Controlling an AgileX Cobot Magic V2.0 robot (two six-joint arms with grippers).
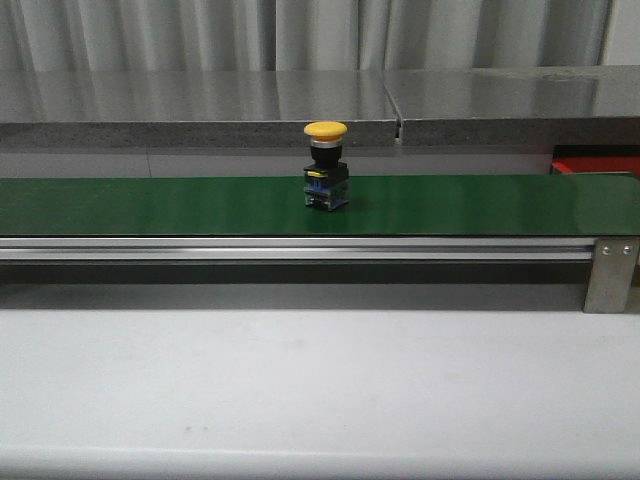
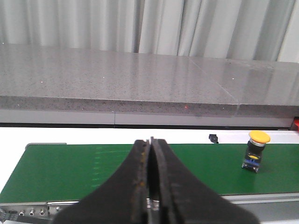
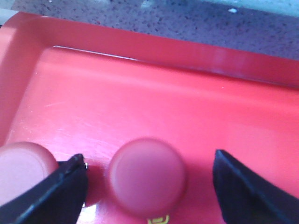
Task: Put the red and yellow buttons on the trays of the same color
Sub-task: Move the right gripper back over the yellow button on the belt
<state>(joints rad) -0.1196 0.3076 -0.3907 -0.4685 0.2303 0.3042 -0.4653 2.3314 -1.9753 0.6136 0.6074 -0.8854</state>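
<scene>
The yellow button (image 1: 326,165), mushroom-capped on a blocky black base, stands on the matte green belt (image 1: 150,205). Left claw (image 2: 150,196) is closed, empty. Right claw (image 3: 149,186) gapes wide around a blurred round red button (image 3: 146,176) in the glossy red tray (image 3: 187,107).

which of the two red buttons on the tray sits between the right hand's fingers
The red button in the middle, framed by the open right hand. The other red button lies outside the fingers, at the red tray edge.

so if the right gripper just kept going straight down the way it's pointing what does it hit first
Most likely the red button sitting between its open fingers, on the red tray. Depth is unclear, so I can't tell how close it is.
</scene>
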